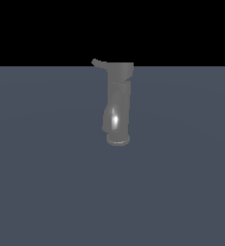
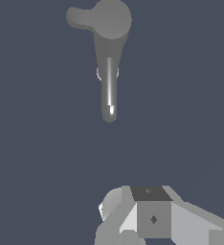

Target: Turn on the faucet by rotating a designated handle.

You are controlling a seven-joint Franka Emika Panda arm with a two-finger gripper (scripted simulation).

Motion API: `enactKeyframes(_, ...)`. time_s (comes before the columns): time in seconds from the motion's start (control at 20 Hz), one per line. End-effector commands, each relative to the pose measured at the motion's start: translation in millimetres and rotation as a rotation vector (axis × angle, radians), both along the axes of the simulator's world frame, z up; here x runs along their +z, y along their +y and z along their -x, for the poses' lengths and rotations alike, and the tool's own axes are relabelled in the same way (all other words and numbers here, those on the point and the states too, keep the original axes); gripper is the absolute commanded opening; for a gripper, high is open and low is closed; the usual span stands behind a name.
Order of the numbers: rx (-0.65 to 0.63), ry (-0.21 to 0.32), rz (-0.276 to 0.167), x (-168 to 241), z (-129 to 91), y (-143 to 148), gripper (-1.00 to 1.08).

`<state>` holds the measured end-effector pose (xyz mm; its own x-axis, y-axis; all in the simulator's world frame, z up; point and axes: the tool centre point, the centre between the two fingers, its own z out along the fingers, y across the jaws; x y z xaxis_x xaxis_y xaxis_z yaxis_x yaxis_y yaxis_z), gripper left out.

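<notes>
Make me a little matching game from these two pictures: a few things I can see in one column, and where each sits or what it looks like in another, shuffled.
Things:
1. handle
2. spout
3. round base
4. pincer

Descriptions:
A. white and grey, seen only in the wrist view, away from the faucet
B. flared, resting on the blue-grey floor
C. thin lever sticking sideways from the top cap
D. long arm reaching out from the upright body

Pairs: 1-C, 2-D, 3-B, 4-A
</notes>
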<state>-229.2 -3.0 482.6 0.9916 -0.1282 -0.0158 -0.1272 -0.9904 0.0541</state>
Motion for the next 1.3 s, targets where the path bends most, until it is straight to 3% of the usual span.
enactKeyframes(0.0,-0.046,-0.002,0.008,-1.0,-9.6,0.6,-1.0)
enactKeyframes(1.25,-0.625,-0.052,0.065,-38.4,-136.1,13.1,-1.0)
